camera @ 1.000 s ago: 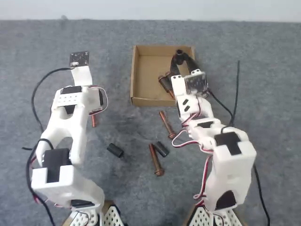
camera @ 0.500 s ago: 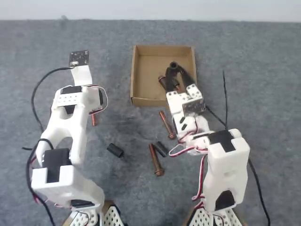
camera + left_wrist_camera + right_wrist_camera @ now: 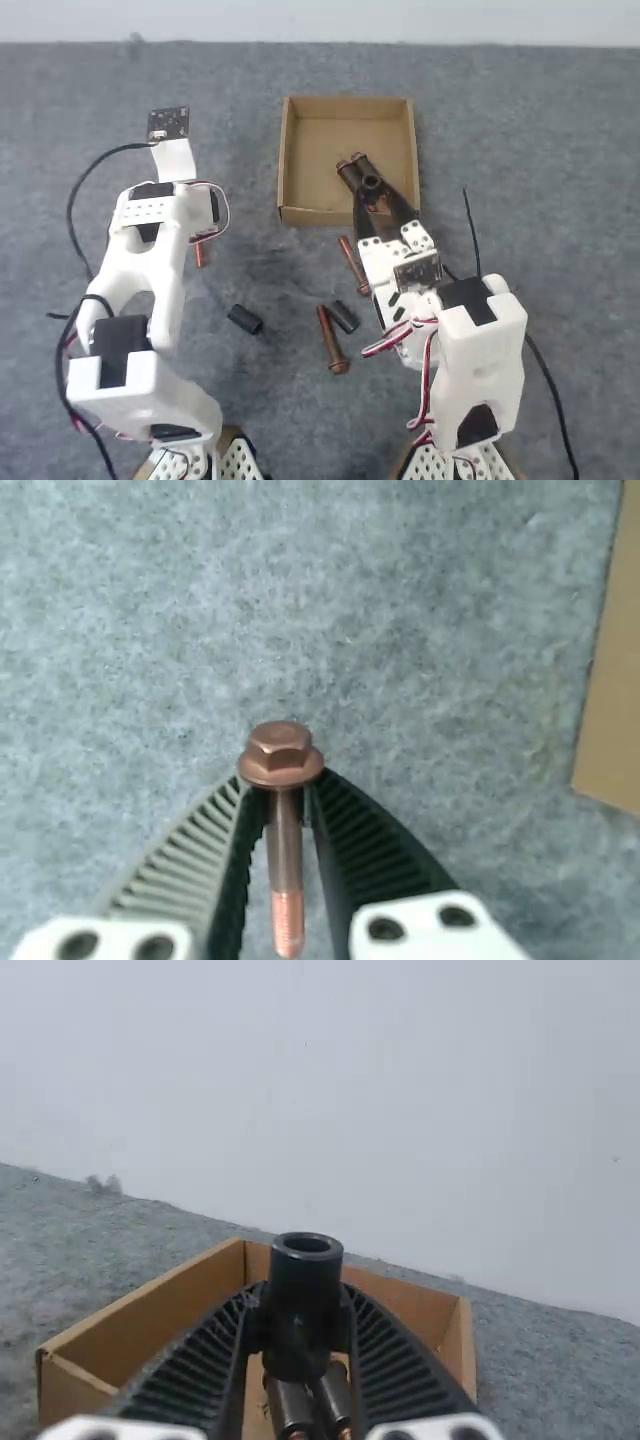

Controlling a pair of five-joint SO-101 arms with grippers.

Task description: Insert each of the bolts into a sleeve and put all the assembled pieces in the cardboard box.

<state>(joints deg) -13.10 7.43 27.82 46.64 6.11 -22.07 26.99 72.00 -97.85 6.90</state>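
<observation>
The copper bolt [image 3: 284, 825], likely stiff, light and slick, is pinched by its shank just below the hex head in the left gripper [image 3: 283, 788] over the worktop [image 3: 150, 600]. The right gripper [image 3: 300, 1310] clamps a rigid black sleeve [image 3: 305, 1260] by its sides above the cardboard box [image 3: 130, 1330].

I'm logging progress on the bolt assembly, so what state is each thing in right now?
Cardboard box: open, with bolt pieces inside.
Left gripper: shut on a bolt, bare of any sleeve.
Right gripper: shut on a sleeve, above the box.
Loose bolts: two, lying flat on the table, unsleeved.
Loose sleeves: two, lying on the table, without bolts.
</observation>
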